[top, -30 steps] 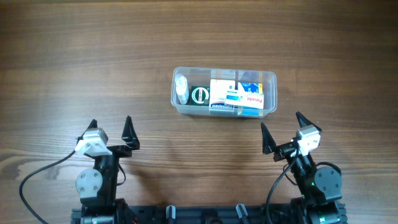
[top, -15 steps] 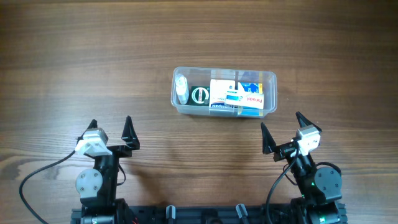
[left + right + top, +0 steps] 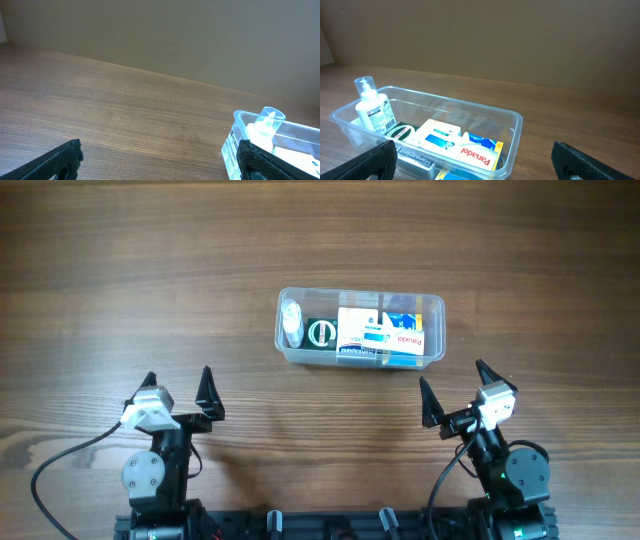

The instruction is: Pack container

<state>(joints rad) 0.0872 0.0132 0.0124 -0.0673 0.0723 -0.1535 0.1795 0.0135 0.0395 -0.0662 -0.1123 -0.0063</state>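
Note:
The clear plastic container (image 3: pixel 432 304) lies mid-table, long side left to right. Inside stand a small white pump bottle (image 3: pixel 291 321) at its left end, a green round-marked pack (image 3: pixel 321 333), and white and blue medicine boxes (image 3: pixel 380 332), one reading Panadol (image 3: pixel 472 154). My left gripper (image 3: pixel 177 389) rests open near the front edge, left of the container (image 3: pixel 241 121), nothing between its fingers. Open too, my right gripper (image 3: pixel 452 387) sits just in front of the container's (image 3: pixel 516 121) right end. In the right wrist view the bottle (image 3: pixel 372 107) stands upright.
Bare wood-grain tabletop (image 3: pixel 150 270) surrounds the container on all sides. Both arm bases (image 3: pixel 150 475) sit at the front edge, with a black cable (image 3: pixel 60 460) trailing left. A plain wall (image 3: pixel 200 35) rises behind the table.

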